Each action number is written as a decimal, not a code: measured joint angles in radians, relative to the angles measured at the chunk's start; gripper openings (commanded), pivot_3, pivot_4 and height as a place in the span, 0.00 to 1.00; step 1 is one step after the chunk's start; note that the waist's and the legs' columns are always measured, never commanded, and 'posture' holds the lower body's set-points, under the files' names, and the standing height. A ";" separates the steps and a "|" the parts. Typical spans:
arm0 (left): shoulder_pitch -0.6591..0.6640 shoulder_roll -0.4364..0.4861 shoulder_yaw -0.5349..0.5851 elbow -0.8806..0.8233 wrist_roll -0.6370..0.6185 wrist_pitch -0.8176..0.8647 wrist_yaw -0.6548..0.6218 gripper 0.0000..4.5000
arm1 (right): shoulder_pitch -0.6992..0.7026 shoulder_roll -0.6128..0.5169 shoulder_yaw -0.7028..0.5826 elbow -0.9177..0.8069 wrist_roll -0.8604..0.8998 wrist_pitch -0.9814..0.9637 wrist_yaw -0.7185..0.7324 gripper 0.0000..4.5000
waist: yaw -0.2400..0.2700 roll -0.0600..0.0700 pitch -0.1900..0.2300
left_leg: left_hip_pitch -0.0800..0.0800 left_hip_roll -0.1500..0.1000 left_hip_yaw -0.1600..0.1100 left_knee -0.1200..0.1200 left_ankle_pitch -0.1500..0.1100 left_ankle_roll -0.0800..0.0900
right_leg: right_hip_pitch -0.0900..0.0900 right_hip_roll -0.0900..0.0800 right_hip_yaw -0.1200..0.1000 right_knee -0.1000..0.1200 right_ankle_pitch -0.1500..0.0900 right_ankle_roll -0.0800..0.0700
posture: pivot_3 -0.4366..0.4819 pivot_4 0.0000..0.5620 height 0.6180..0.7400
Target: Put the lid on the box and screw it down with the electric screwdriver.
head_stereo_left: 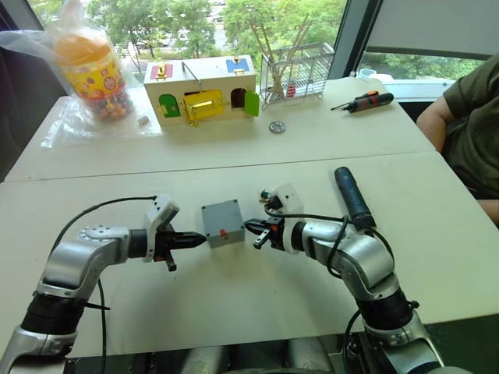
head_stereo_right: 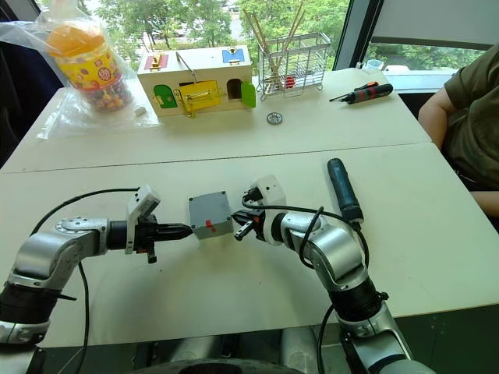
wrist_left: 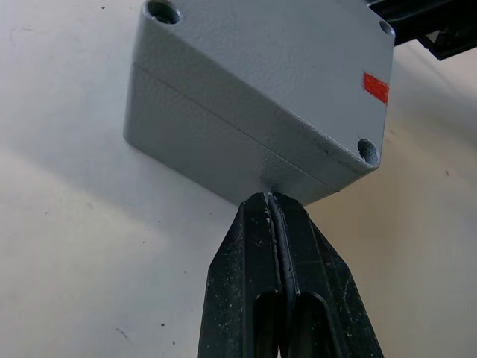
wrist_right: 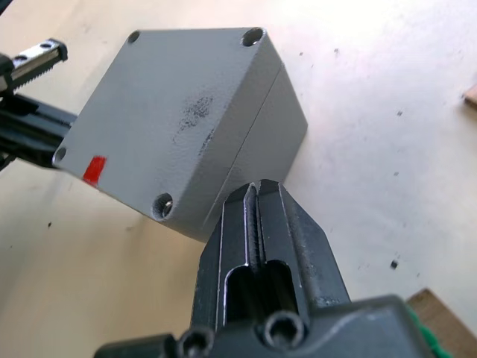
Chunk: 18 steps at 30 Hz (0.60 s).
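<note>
- small grey square plastic box: matt, fine-grained texture, dark scuff on top
- pale tabletop: smooth, matt, w/ tiny specks
- black gripper fingers: hard plastic, slight sheen, scratched
- clear plastic bag: glossy, crinkled

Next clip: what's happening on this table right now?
The robot has its left hand and right hand pressed against opposite sides of the grey box, both with fingers shut, as if squaring it up. The lid already sits on the box, its corner screw holes showing. The electric screwdriver lies untouched on the table beside the right arm.
</note>
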 measured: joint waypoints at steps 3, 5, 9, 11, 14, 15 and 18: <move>0.000 -0.013 0.000 0.001 0.000 -0.004 0.020 0.00 | -0.006 -0.003 -0.004 0.000 0.001 0.000 0.002 0.00 | 0.001 0.000 0.000 | 0.000 0.000 0.000 0.000 0.000 0.000 | 0.000 0.000 0.000 0.000 0.000 0.000 | 0.48 0.27 1.00; -0.005 -0.017 0.000 0.016 0.001 -0.011 0.025 0.00 | -0.005 -0.010 -0.003 0.000 0.004 0.001 0.006 0.00 | 0.001 0.000 0.000 | 0.000 0.000 0.000 0.000 0.000 0.000 | 0.000 0.000 0.000 0.000 0.000 0.000 | 0.48 0.27 1.00; -0.022 -0.017 0.000 0.047 0.008 -0.038 0.033 0.00 | 0.000 -0.019 -0.002 -0.008 0.014 0.013 0.015 0.00 | 0.001 0.000 0.000 | 0.000 0.000 0.000 0.000 0.000 0.000 | 0.000 0.000 0.000 -0.001 0.000 0.000 | 0.48 0.27 1.00; -0.028 -0.017 0.000 0.060 0.013 -0.051 0.036 0.00 | 0.006 -0.019 0.001 -0.014 0.018 0.017 0.016 0.00 | 0.001 0.001 0.000 | 0.000 0.000 0.000 -0.001 0.000 0.000 | 0.000 0.000 0.000 -0.001 0.000 0.000 | 0.48 0.27 1.00; -0.038 -0.017 0.000 0.077 0.016 -0.060 0.037 0.00 | 0.021 -0.019 0.007 -0.031 0.027 0.033 0.017 0.00 | 0.001 0.001 0.000 | 0.000 0.000 0.000 -0.001 0.000 0.000 | 0.000 0.000 0.000 -0.002 0.000 0.000 | 0.48 0.27 1.00; -0.040 -0.017 0.000 0.079 0.018 -0.064 0.039 0.00 | 0.027 -0.019 0.007 -0.037 0.032 0.037 0.017 0.00 | 0.001 0.001 0.000 | 0.000 0.000 0.000 -0.001 0.000 0.000 | 0.000 0.000 0.000 -0.002 0.000 0.000 | 0.48 0.27 1.00; -0.045 -0.016 0.000 0.085 0.023 -0.074 0.042 0.00 | 0.036 -0.019 0.016 -0.050 0.040 0.054 0.016 0.00 | 0.001 0.001 0.000 | 0.000 0.000 0.000 -0.001 0.000 0.001 | 0.000 0.000 0.000 -0.002 0.000 0.000 | 0.48 0.27 1.00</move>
